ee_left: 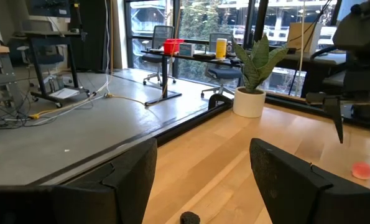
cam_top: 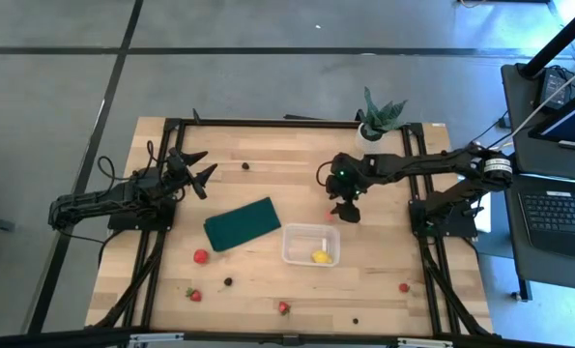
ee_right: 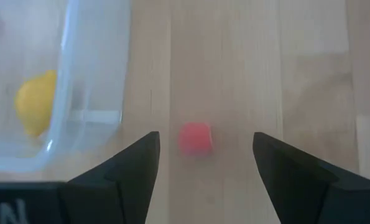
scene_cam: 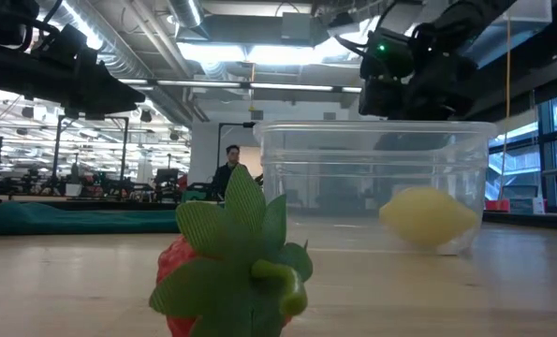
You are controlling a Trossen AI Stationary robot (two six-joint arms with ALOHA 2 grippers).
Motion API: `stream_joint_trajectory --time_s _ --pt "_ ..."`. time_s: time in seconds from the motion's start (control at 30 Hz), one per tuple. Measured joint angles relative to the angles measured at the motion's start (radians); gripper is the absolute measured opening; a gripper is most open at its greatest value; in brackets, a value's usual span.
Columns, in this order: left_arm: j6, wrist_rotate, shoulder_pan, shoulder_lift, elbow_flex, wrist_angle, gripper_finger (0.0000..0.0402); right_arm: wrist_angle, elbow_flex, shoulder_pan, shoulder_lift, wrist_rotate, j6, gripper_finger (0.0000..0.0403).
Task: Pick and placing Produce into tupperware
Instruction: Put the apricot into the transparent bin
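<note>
The clear tupperware (cam_top: 311, 244) sits near the table's middle with the yellow lemon-like fruit (cam_top: 320, 256) lying in it. My right gripper (cam_top: 347, 211) hangs open just beyond the tub's far right corner. In the right wrist view its fingers (ee_right: 206, 135) straddle a small red fruit (ee_right: 194, 138) on the wood below without touching it. My left gripper (cam_top: 202, 166) waits open on the table's left side. On the bare wood lie a round red fruit (cam_top: 201, 256), two strawberries (cam_top: 194, 294) (cam_top: 283, 307), another small red fruit (cam_top: 403, 287) and dark berries (cam_top: 228, 281) (cam_top: 245, 165).
A dark green pad (cam_top: 242, 223) lies left of the tub. A potted plant (cam_top: 379, 116) stands at the far edge. In the low view, a strawberry (scene_cam: 236, 271) fills the foreground before the tub (scene_cam: 372, 178). A person (scene_cam: 229, 167) stands far behind the table.
</note>
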Motion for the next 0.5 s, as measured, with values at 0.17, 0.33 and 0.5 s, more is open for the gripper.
stream_joint_trajectory --time_s 0.17,0.33,0.5 --pt "-0.002 0.000 0.000 0.000 0.000 0.000 0.0250 0.050 -0.044 0.000 0.001 0.030 -0.003 0.0259" --pt "-0.003 0.000 0.000 0.000 0.000 0.000 0.0250 0.081 -0.070 0.001 0.001 0.040 -0.010 0.0259" --pt "-0.003 0.000 0.000 0.000 0.000 0.000 0.0250 0.143 -0.105 0.011 0.001 0.081 -0.030 0.0259"
